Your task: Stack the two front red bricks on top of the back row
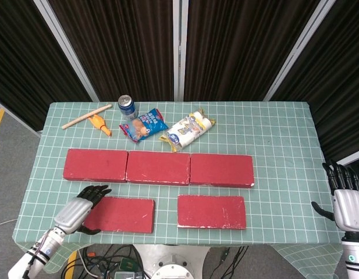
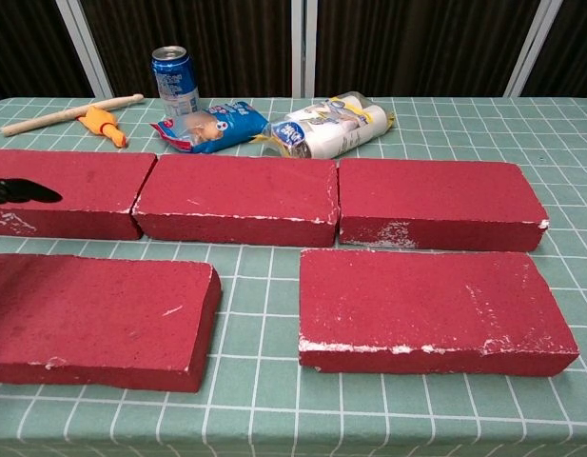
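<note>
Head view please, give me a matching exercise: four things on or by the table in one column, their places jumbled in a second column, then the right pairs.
Things:
1. blue can
2. left robot hand
3. right robot hand
4. front right brick

Places:
A. off the table's right edge
B. near edge, right of centre
C. back of the table, beside the snack packet
D. at the front left brick's left end

Pairs: 1-C, 2-D, 3-A, 4-B

I count five red bricks: three in the back row (image 1: 157, 167) and two front bricks (image 1: 120, 214) (image 1: 211, 211). Behind them I see one blue can (image 1: 127, 107), two snack packets (image 1: 144, 125) (image 1: 187, 130), one wooden stick (image 1: 85, 116) and one orange toy (image 1: 99, 124).
</note>
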`<state>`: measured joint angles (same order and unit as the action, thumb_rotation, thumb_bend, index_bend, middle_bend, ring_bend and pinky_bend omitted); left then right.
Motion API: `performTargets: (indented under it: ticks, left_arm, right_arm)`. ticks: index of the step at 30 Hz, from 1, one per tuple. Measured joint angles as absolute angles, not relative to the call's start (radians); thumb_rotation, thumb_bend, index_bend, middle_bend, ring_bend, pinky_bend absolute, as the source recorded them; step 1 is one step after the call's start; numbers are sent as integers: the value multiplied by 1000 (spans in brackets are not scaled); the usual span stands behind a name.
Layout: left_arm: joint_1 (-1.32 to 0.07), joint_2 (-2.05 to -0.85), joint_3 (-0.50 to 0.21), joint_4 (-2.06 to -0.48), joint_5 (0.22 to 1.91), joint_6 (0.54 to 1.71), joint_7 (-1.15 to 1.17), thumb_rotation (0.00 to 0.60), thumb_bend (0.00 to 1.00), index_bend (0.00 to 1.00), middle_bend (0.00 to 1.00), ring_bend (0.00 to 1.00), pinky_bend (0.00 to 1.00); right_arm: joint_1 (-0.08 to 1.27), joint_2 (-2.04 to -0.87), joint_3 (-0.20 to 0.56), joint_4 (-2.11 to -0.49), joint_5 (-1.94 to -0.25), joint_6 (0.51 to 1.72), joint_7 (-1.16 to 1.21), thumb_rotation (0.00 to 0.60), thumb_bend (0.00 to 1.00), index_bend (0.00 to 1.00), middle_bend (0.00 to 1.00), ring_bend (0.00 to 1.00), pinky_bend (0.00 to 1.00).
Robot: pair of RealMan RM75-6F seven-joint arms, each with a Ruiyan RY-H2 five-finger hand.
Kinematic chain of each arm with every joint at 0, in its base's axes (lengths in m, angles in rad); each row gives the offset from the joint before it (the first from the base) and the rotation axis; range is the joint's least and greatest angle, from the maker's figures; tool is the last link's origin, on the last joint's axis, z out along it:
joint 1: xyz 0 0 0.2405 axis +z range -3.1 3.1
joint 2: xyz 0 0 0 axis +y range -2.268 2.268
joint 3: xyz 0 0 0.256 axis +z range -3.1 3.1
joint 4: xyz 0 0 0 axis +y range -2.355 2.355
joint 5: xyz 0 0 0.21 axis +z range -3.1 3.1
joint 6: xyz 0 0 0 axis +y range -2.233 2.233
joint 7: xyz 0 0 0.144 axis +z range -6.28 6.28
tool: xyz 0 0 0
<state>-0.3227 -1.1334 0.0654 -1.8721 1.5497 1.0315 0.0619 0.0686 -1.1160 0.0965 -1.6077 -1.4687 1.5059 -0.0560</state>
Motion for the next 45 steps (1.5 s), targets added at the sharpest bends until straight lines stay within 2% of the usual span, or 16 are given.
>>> performTargets:
  ticks: [5,25,32,45]
  left_arm:
    - [-364,-1162,58,-1895,1485,969,122,600,0,24,16,0,0]
    - [-470,-1268,25,-1914,1306,863,232,600,0,24,16,0,0]
    - [-486,-1259,34,-1951,1252,863,266,600,0,23,16,0,0]
    - [-527,-1306,35,-1928,1154,866,342,600,0,18,33,0,0]
  right_arm:
    - [69,-1119,99,-1599,-1468,1508,-48,600,81,0,0,0,0]
    - [70,-1136,105,-1562,-1461,1507,-13,600,94,0,0,0,0]
    - [71,-1137,109,-1550,-1456,1506,1,600,96,0,0,0,0]
    - [70,-1144,109,-1538,-1457,1508,11,600,100,0,0,0,0]
